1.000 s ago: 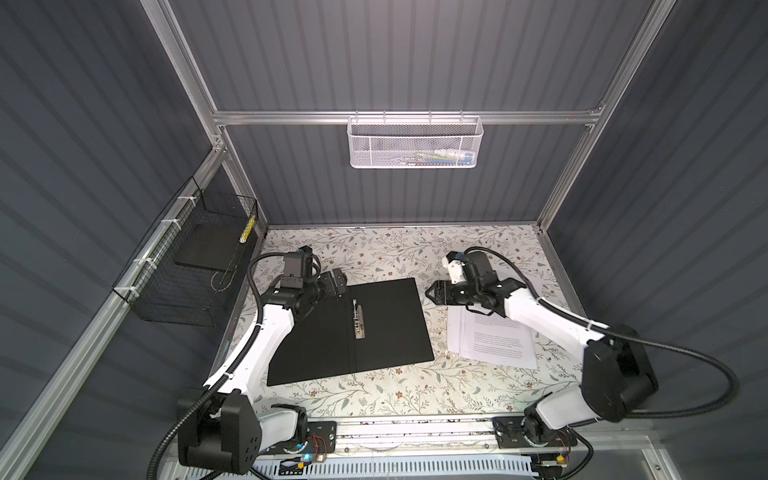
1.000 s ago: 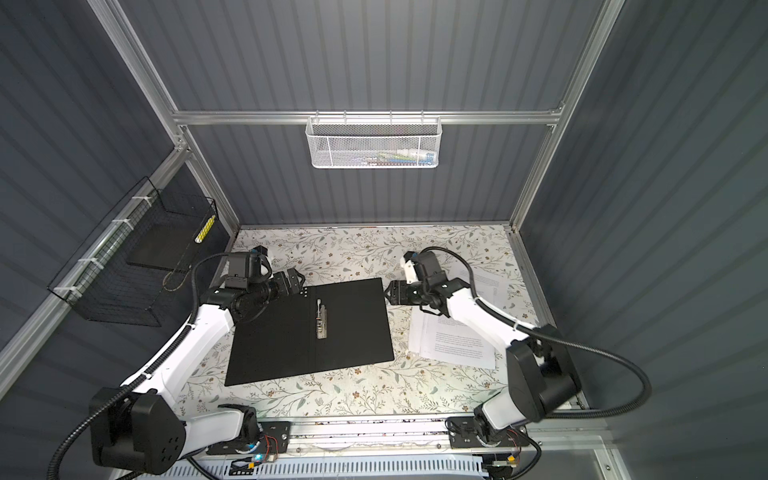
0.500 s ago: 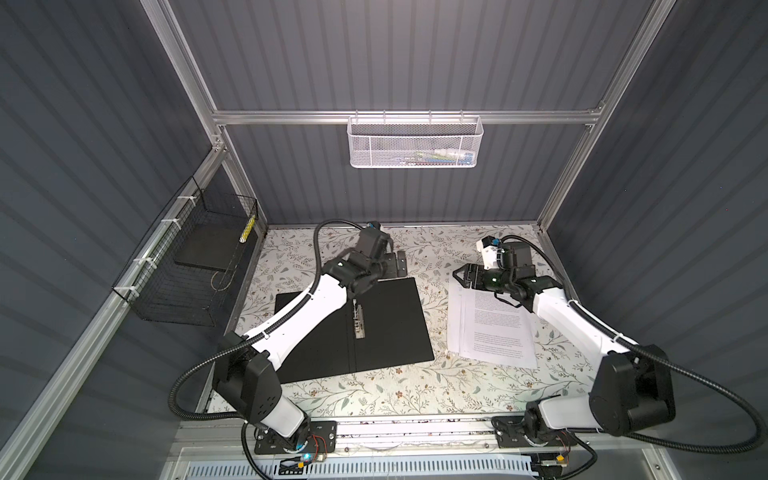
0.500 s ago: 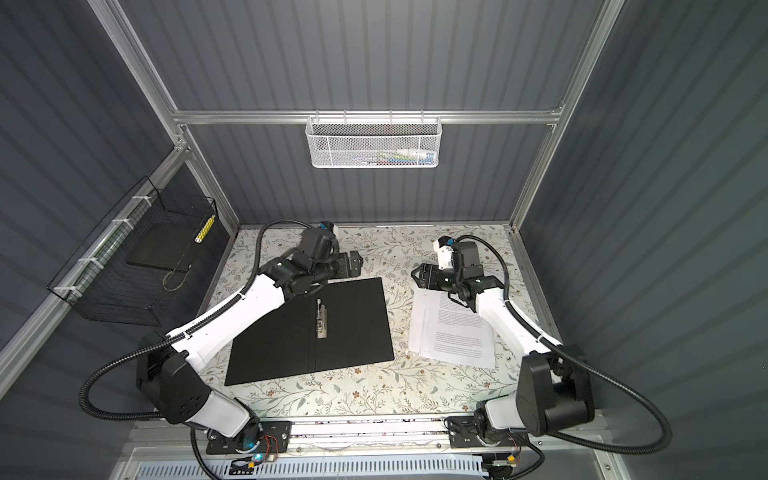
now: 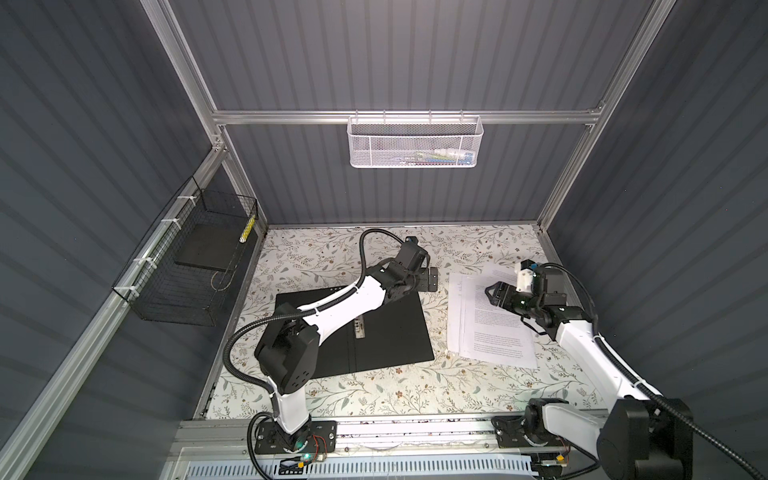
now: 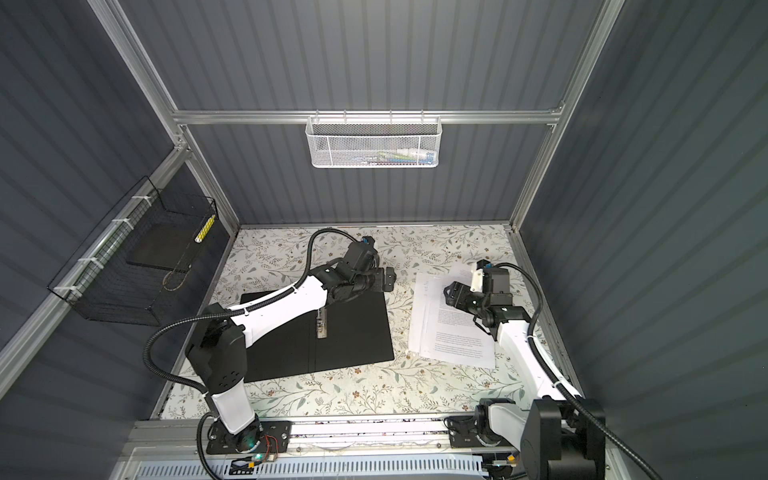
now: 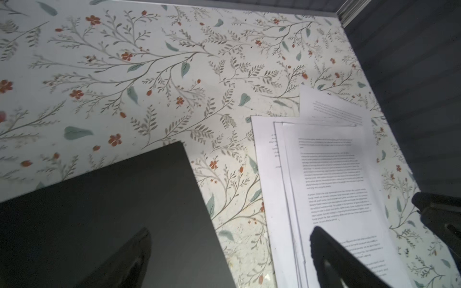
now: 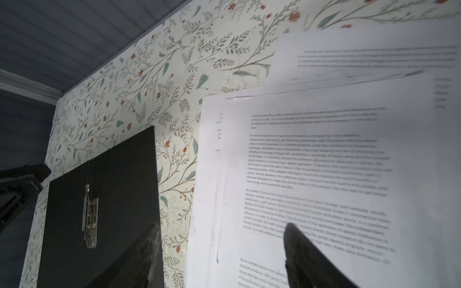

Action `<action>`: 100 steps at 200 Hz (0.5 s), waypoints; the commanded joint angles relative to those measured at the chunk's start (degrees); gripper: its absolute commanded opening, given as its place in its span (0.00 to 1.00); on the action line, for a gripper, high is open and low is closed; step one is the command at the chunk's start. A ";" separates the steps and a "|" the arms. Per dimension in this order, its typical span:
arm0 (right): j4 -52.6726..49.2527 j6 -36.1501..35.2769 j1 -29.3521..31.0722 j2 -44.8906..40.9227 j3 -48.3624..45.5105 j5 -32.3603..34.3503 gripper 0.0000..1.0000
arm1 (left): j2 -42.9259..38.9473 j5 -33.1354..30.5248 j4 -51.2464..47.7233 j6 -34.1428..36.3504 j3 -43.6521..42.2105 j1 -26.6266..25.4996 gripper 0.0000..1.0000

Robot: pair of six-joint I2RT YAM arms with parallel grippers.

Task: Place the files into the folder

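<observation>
Moved since the earlier frames: left gripper [image 5: 431,279], from the middle of the folder's far edge to just past its far right corner; right gripper [image 5: 493,291], from the gap between folder and files to above the files' far part.

1. Folder [image 5: 395,332]: lying open and flat, black inside up, left of centre on the floral table [image 5: 332,249]. Contents: 1 metal clip [image 5: 358,326] along the spine, no sheets.
2. Files [image 5: 494,332]: loosely fanned stack of printed white sheets, on the table right of the folder, a strip of table between them.
3. White mesh basket [image 5: 415,141]: hung on the back rail. Contents: a few small coloured items, too small to identify.
4. Black wire basket [image 5: 178,274]: on the left wall. Contents: 1 black slab [image 5: 205,249], 1 yellow strip [image 5: 248,229].
5. Left gripper: fingers [image 7: 129,259] spread wide, nothing between them.
6. Right gripper: fingers [image 8: 311,259] apart, nothing held.
</observation>
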 commanded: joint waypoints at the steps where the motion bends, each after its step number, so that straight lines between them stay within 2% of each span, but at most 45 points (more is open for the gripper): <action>1: -2.55 -0.94 -2.80 -0.52 0.38 0.26 0.78 | 3.51 2.76 2.97 -0.88 1.85 -0.41 0.99; 30: 7.51 -0.05 -5.09 -3.19 -5.07 -8.36 0.75 | 5.78 -0.50 5.01 -0.35 1.39 -0.51 0.99; 57: 18.06 3.22 -5.10 -4.26 -10.06 -11.10 0.74 | 8.93 -0.65 2.53 1.17 5.36 -0.57 1.00; 80: 12.13 -0.51 -5.01 -3.81 -6.27 -10.85 0.74 | 8.94 -0.69 3.05 2.15 4.56 -0.60 0.99; 100: 7.28 -3.70 -5.01 -5.96 -5.19 -6.66 0.75 | 10.04 2.57 1.92 4.65 5.61 -0.55 0.99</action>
